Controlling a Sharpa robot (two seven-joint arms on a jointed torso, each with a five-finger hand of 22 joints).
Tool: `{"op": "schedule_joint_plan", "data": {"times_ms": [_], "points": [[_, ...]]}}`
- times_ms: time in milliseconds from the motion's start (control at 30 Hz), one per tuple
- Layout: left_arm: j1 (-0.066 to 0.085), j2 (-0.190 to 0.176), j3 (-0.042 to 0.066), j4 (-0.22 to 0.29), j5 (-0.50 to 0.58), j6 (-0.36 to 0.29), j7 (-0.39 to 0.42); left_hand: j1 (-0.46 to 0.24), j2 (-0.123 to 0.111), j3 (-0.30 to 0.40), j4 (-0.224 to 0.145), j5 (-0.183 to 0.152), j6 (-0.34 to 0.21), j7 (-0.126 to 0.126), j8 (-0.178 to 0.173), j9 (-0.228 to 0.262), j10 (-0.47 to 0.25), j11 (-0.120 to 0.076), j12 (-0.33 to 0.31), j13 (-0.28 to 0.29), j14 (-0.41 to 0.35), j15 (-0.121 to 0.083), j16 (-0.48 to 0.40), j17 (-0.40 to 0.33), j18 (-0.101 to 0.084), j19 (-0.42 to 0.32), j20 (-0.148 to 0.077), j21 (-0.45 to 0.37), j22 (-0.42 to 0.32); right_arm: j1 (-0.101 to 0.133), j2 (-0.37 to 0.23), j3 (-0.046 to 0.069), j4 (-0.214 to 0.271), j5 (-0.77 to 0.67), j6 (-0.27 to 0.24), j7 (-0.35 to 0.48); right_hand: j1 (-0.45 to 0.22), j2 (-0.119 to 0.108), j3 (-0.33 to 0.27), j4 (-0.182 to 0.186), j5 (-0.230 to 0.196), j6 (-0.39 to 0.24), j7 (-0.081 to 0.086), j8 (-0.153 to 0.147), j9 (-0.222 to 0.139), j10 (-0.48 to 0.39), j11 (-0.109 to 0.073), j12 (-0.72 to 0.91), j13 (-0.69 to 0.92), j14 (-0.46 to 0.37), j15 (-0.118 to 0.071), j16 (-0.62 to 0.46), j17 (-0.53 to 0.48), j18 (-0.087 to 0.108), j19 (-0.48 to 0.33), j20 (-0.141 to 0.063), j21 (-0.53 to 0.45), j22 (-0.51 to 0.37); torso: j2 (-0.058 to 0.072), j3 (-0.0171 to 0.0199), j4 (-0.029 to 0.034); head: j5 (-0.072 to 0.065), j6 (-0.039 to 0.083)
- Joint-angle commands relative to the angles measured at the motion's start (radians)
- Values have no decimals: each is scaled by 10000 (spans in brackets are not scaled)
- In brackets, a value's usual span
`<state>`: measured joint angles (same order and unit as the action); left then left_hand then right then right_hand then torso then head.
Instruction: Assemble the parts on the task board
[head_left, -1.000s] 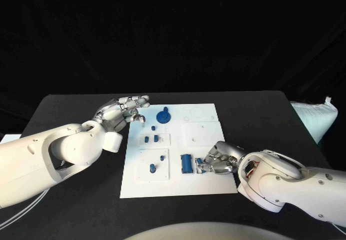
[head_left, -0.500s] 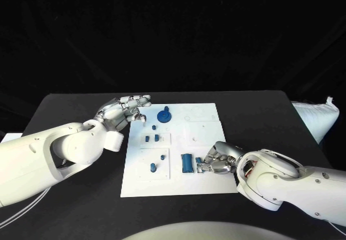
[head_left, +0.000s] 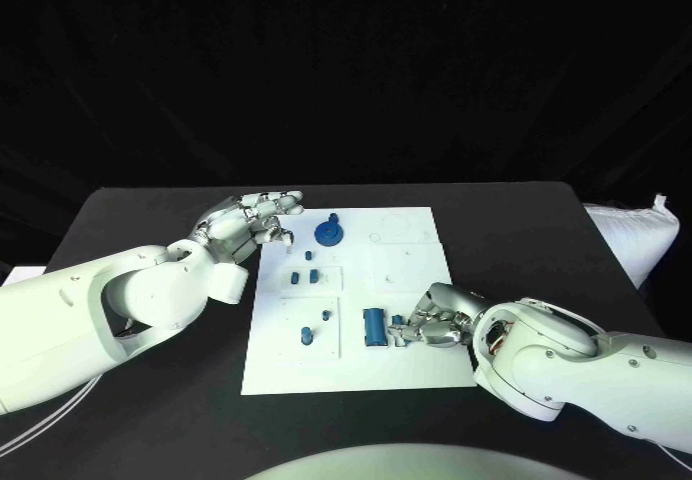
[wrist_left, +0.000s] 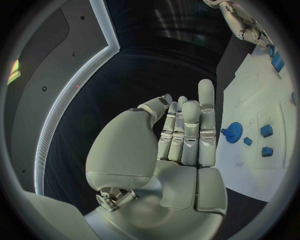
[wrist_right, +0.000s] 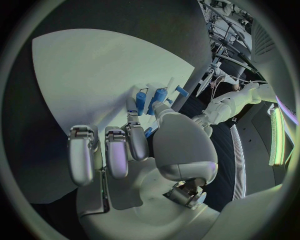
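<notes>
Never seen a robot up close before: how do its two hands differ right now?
The left hand hovers by the task board's far left edge, fingers close together and partly bent, holding nothing. The right hand sits low on the board's near right side, fingers curled at a small blue part beside the blue cylinder; whether it grips it is unclear. Both are silver and white, on white arms.

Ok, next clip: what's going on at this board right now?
A two-armed robot is assembling small blue parts on the white task board. Its right hand is down at the board's right edge, fingers against the blue cylinders, with a small blue piece at its fingertips; whether it grips that is unclear. The left hand hovers partly open beside the board's far left corner, near the round blue part, holding nothing.
</notes>
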<state>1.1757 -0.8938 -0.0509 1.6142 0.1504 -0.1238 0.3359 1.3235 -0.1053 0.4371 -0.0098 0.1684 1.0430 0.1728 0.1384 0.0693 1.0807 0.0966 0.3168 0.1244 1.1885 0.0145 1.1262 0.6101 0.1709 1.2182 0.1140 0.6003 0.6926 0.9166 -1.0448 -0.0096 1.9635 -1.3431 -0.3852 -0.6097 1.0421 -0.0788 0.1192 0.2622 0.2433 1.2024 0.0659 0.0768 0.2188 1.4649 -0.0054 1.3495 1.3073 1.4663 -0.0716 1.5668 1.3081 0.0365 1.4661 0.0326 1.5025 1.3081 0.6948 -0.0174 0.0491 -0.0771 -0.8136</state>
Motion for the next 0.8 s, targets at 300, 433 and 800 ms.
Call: {"op": "schedule_joint_plan", "data": {"times_ms": [300,433,800], "points": [[3,21,4,-11,-62,232,-13,-7,94,3,-40,44,-57,-18,43,-5,-65,7,47,12,-66,7,44,-9,115,-80,-4,-63,-8,-15,-64,-9,204,-539,-106,98,-457,349,-858,293,-92,135,-54,20,2,596,-110,136,1740,1045,-96,40,2627,-157,712,-83,57,1869,3,15,-5,7,-23],[3,22,3,-25,-62,238,-17,-7,94,3,-40,44,-57,-18,43,-5,-65,7,47,12,-66,7,44,-9,115,-80,-4,-63,-8,-16,-161,-8,295,-609,-197,109,-421,503,-973,281,95,148,-62,25,4,606,-118,164,1757,1045,-102,40,2627,-157,713,-89,58,1873,-4,7,0,-6,-31],[2,33,0,-55,-62,255,-21,-14,95,1,-38,44,-63,-15,45,-6,-77,9,58,12,-75,9,41,-31,114,-82,-3,-62,-10,-16,-380,-6,357,-745,-246,119,-307,640,-1114,267,346,158,-68,27,5,612,-124,167,1765,1045,-109,40,2627,-158,714,-95,60,1876,-3,5,0,-18,-19]]}}
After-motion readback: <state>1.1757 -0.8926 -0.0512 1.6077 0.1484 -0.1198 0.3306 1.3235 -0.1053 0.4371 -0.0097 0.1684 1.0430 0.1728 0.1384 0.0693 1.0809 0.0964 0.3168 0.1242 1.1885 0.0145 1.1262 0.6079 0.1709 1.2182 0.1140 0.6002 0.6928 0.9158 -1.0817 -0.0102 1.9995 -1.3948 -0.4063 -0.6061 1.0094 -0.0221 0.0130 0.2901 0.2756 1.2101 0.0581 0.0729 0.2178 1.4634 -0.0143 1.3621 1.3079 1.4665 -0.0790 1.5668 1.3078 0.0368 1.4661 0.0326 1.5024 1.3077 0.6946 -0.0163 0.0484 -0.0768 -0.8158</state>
